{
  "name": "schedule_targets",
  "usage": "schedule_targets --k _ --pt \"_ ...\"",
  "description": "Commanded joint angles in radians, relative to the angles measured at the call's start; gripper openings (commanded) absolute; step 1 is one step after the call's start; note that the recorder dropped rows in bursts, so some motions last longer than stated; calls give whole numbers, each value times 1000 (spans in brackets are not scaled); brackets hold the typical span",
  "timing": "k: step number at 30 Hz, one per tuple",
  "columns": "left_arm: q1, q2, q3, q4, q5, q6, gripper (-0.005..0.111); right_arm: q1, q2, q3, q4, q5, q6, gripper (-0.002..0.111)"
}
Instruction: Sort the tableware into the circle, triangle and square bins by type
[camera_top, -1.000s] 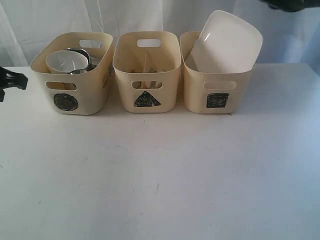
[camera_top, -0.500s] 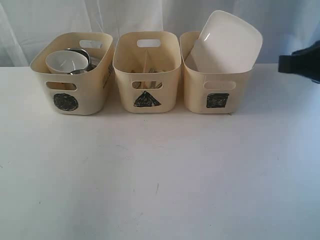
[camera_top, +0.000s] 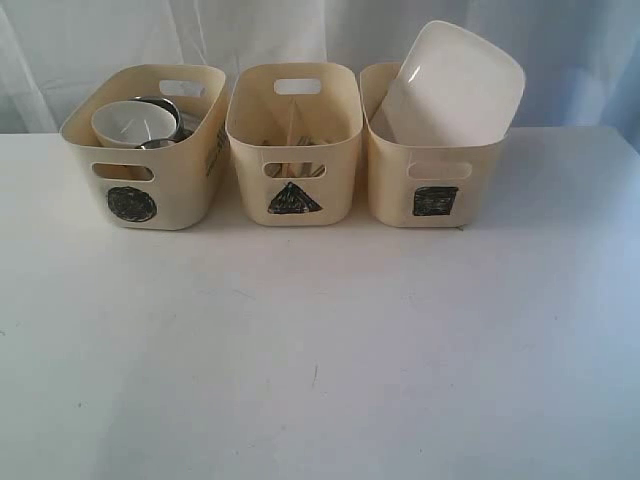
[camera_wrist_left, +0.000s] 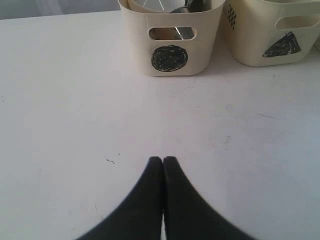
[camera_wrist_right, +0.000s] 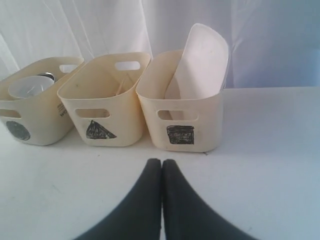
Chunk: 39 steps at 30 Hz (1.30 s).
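Cream plastic bins stand in a row on your white table (camera_top: 320, 350): the circle bin (camera_top: 140, 190), the triangle bin (camera_top: 293, 120) and the square bin (camera_top: 435, 175), their side walls nearly touching. Your white plate (camera_top: 455, 85) leans on edge in the square bin, tilted, its upper part above the rim. A pale round dish (camera_top: 132, 122) and steel pieces (camera_top: 168, 108) sit in the circle bin. Cutlery (camera_top: 293, 168) shows through the triangle bin's handle slot.

From the left wrist, your left gripper (camera_wrist_left: 162, 160) hangs over bare table, jaws pressed together and holding nothing, tips pointing towards the circle bin well ahead.

From the right wrist, your right gripper (camera_wrist_right: 161, 162) is likewise closed and empty, aimed near the square bin, which stands clear of its tips; the plate rises steeply there, long axis nearly vertical.
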<state>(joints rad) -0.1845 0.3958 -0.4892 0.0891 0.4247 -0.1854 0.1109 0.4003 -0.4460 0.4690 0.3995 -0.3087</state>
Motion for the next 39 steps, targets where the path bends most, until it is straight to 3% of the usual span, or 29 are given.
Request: schedule_targets --k 1,18,25,29,33,39 --pt "2 -27 5 -14 12 -9 0 -2 -59 20 5 97 11 0" --pt "2 -27 5 -12 13 -9 0 -2 -73 20 -7 119 -13 0" --pt "2 -27 5 -10 13 -9 0 -2 -166 177 -128 -65 -2 0" --pt "2 -27 5 -10 13 -9 0 -2 -246 241 -206 -65 8 0" --pt "2 -27 5 -10 13 -9 0 -2 -354 312 -362 -50 168 0" --pt "2 -27 5 -10 13 -9 0 -2 -400 396 -405 0 252 0"
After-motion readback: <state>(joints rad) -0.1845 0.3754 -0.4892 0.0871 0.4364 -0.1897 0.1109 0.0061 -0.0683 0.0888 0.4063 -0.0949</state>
